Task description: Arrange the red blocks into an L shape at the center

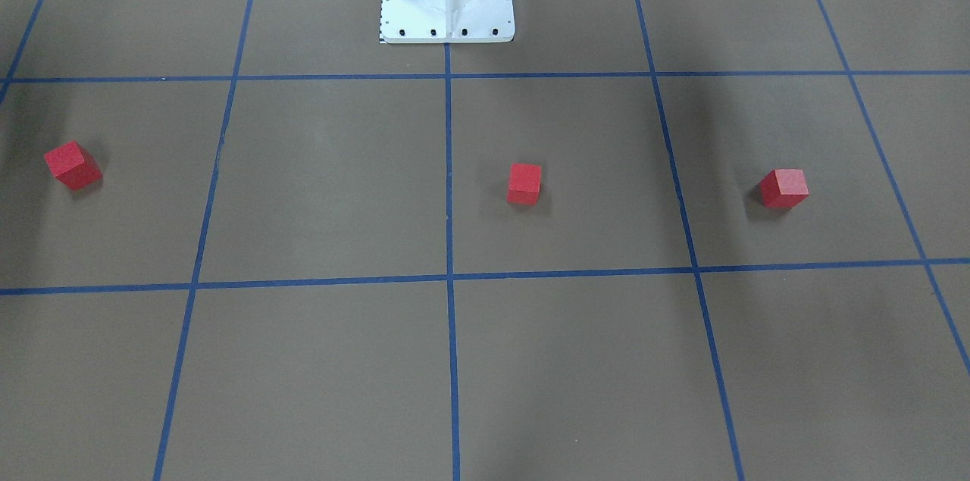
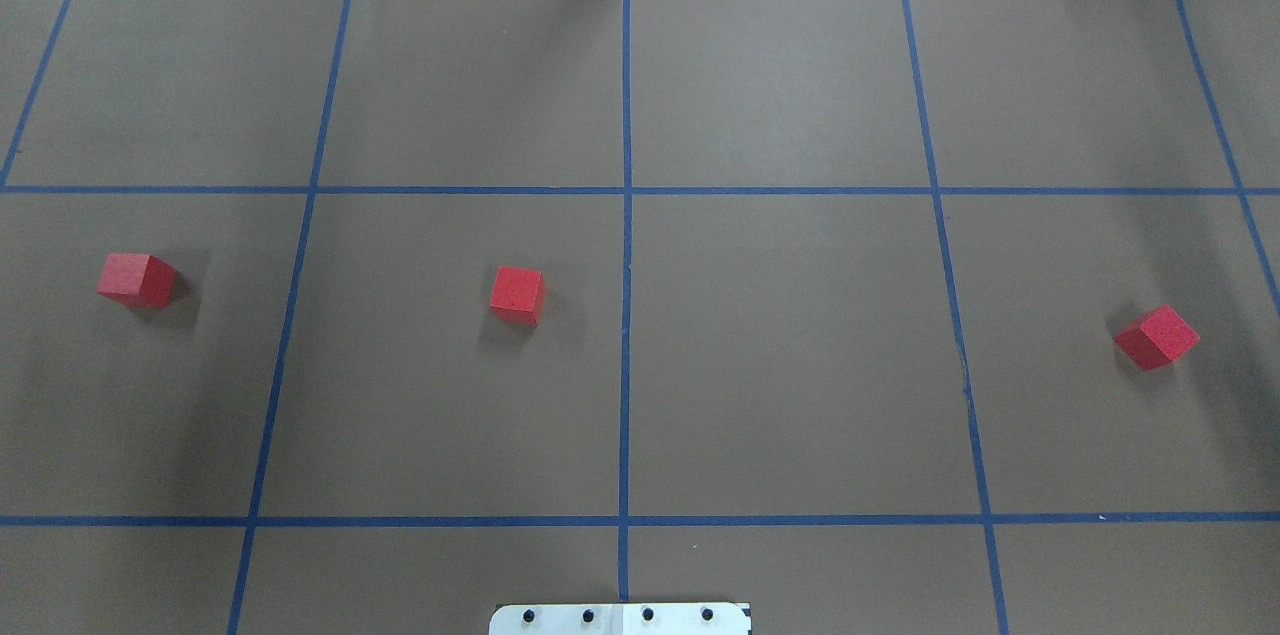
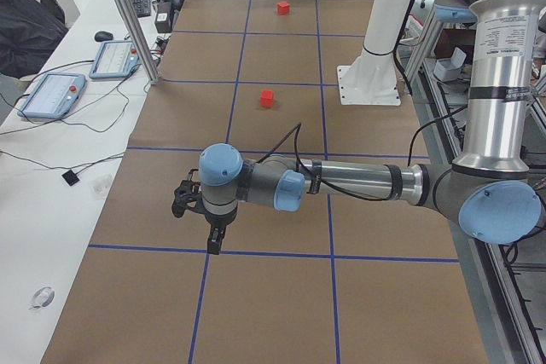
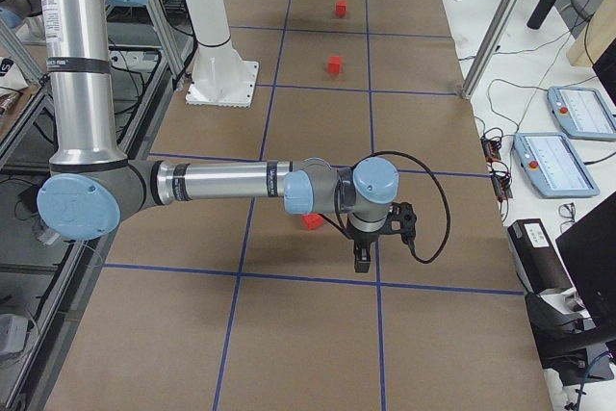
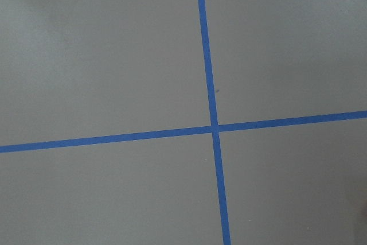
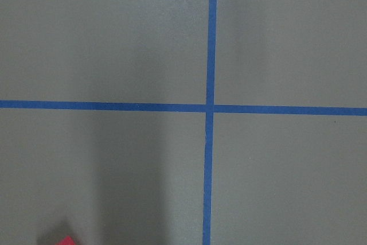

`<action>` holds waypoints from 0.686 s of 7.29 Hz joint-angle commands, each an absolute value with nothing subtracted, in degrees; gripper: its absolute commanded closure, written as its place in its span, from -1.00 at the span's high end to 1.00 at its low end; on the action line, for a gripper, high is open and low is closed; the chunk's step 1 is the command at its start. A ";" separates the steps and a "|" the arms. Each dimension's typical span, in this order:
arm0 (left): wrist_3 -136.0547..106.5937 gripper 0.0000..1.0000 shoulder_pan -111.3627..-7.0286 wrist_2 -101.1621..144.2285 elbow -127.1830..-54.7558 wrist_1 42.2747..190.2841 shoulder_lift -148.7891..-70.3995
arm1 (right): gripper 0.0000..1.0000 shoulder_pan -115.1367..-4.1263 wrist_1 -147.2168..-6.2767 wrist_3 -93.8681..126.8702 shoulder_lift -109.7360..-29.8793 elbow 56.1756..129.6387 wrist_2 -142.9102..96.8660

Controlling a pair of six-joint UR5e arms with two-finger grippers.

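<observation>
Though left pincer [image 3: 214, 240] and right pincer [image 4: 361, 260] hang over the table [image 3: 281, 313], whether spread or pressed together cannot be told. Red blocks [image 2: 517, 295], three, well apart in one grid row: one near the central tape line [image 2: 626, 365], on its left; left block [image 2: 137, 279] and right block [image 2: 1156, 337] toward the table ends.

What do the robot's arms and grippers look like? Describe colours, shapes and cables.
The left arm and right arm are silver tubes with pale blue joint caps. The left gripper and right gripper are black, each with a black cable.
</observation>
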State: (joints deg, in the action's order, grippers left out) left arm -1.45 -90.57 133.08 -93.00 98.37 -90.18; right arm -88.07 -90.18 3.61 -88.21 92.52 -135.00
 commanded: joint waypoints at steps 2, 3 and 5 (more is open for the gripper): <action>-1.23 1.00 -90.53 132.89 -92.90 98.17 -90.09 | 0.98 -88.07 -90.18 3.60 -88.24 92.81 -135.00; -1.49 1.00 -90.53 132.89 -92.64 96.96 -90.61 | 0.98 -88.07 -90.09 3.60 -88.24 92.81 -135.00; -1.41 1.00 -90.53 133.24 -95.44 93.43 -93.76 | 0.98 -88.07 -90.09 3.60 -87.72 92.90 -135.00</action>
